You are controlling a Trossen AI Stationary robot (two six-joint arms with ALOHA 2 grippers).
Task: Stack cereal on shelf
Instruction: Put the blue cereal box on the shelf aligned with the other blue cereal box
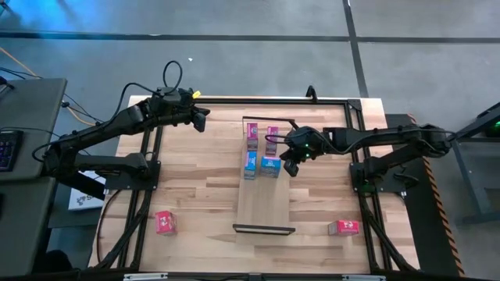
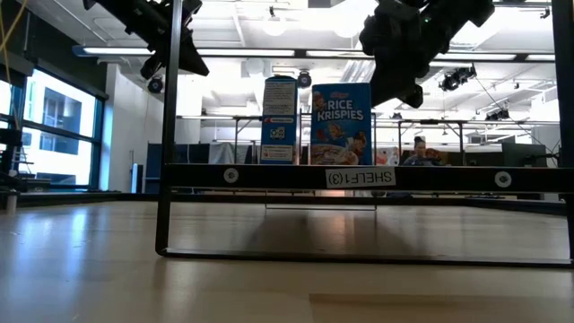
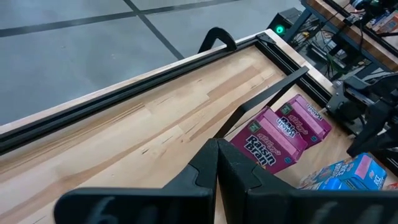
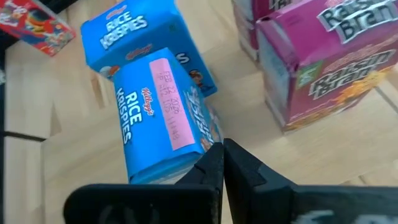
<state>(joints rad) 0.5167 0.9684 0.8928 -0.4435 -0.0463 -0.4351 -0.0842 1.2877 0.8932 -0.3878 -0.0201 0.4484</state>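
- Nearest the front edge in the high view, two red boxes lie off the shelf point(image 1: 264, 204), one point(image 1: 165, 222) on the left of the table point(image 1: 203, 195) and one point(image 1: 343, 227) on the right. They remain to be fetched, and either could be nudged further away by a careless approach.
- Further back, on the shelf, two blue boxes point(image 1: 262, 164) stand side by side; both are seen upright in the low view. A knock from above would tip them, since they look light and narrow-based.
- The right gripper point(image 4: 219, 163) hangs just above and beside the nearer blue box point(image 4: 160, 112), fingers pressed together with nothing between them. Whether a fingertip touches the cardboard cannot be told for sure. If the arm is swung sideways at this height, the box could be dragged or toppled into its neighbour.
- Behind them, two pink boxes point(image 1: 262, 133) stand at the shelf's far end, close to the wire frame point(image 3: 261, 99). A falling blue box might be pushed into them.
- Farthest off, the left gripper point(image 1: 200, 119) waits over the table's back left, fingers shut and empty. It is well apart from the shelf, so little risk is judged there.
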